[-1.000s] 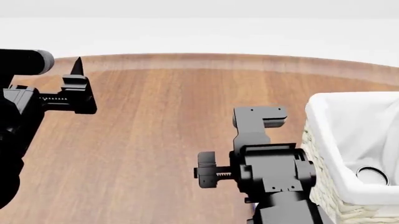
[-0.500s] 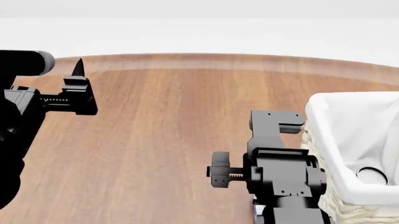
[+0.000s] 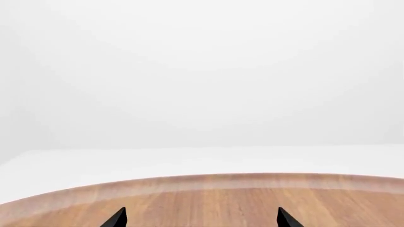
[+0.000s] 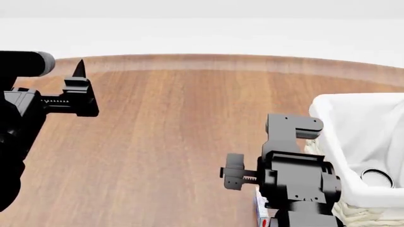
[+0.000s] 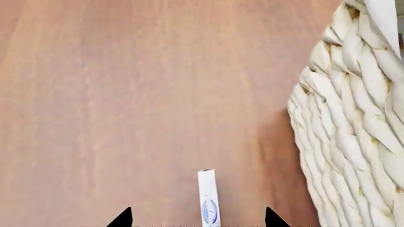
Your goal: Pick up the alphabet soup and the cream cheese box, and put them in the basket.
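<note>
**A:** So what's the right gripper (image 5: 198, 218) doing? In the right wrist view its two dark fingertips (image 5: 122, 218) sit well apart, with the cream cheese box (image 5: 207, 198) standing on its thin edge between them.

**B:** Yeah, the jaws are spread wide and there's clear wood showing on both sides of the box, so nothing is clamped. Whether the box touches anything further back can't be told, since it runs off the frame edge. From the head view only a sliver of white, red and blue of it peeks out under the right arm, near the bottom edge.

**A:** And the basket (image 4: 328, 113)?

**B:** It sits on the table (image 4: 177, 123), just beside the right gripper on its outer side. The woven wall fills one side of the right wrist view, near the box but apart from it. The white cloth lining (image 4: 369, 137) drapes over the rim, and a round metal can top (image 4: 377, 178) shows inside.

**A:** Left gripper (image 3: 200, 218)?

**B:** It hangs over the far left of the table, with fingertips wide apart and nothing between them except bare wood and the table's far edge.
</note>
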`<state>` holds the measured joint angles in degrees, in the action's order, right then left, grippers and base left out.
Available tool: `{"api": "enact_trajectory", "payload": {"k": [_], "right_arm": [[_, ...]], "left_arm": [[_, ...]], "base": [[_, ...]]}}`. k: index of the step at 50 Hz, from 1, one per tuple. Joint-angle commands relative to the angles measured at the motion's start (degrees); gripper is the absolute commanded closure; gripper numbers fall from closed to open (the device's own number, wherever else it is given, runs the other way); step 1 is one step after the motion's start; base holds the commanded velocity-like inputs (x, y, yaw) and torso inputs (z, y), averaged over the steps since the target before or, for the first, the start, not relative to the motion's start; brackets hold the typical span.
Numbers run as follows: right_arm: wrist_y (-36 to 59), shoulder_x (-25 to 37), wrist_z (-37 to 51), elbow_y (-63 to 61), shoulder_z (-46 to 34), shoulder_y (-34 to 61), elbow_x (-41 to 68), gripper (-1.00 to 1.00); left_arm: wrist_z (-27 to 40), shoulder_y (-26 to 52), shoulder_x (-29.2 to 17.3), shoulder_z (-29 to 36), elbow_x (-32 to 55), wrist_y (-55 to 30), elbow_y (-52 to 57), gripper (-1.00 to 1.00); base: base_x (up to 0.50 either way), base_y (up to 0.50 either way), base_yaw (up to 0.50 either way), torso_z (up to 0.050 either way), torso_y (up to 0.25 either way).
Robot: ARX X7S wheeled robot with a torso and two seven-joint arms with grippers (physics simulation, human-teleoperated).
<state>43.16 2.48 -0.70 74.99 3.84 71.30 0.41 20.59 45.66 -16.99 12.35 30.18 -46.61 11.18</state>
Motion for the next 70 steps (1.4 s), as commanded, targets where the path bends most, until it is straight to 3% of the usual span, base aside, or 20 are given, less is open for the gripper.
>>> {"api": "enact_trajectory", "payload": {"k": [1,27,32,33,56,70], "right_arm": [[0.1,0.2,0.2,0.0,0.7,-0.3,-0.2,-1.00],[0.1,0.4,-0.1,0.0,0.6,-0.5,-0.3,-1.00],[-0.1,0.0,-1.8,0.0,-0.8,-0.6,-0.7,-1.00],[-0.2,-0.1,-2.1,0.0,-1.2,-0.6,-0.8,1.00],[-1.7,-0.3,-3.6,0.0,-2.5,-1.1,-0.4,1.00],[-1.7,-0.8,-5.7,0.0,-4.6,0.2,-0.4,1.00]], "left_arm": [[0.0,-0.3,-0.2,0.6,-0.2,0.5,0.1,-1.00],[-1.1,-0.7,-1.1,2.5,-0.8,2.1,0.4,-1.00],[-2.1,-1.4,-0.6,0.4,1.6,3.0,0.6,-1.00],[-1.5,-0.9,-0.8,0.9,1.4,1.5,0.6,-1.00],[-1.8,-1.3,-1.0,0.8,2.1,2.4,-0.2,-1.00],[-1.6,-1.2,-1.4,0.6,2.8,2.0,0.5,-1.00]], "base": [[0.00,0.00,0.00,0.000,0.000],[0.00,0.00,0.00,0.000,-0.202],[0.00,0.00,0.00,0.000,-0.208],[0.00,0.00,0.00,0.000,0.000],[0.00,0.00,0.00,0.000,0.000],[0.00,0.00,0.00,0.000,0.250]]}}
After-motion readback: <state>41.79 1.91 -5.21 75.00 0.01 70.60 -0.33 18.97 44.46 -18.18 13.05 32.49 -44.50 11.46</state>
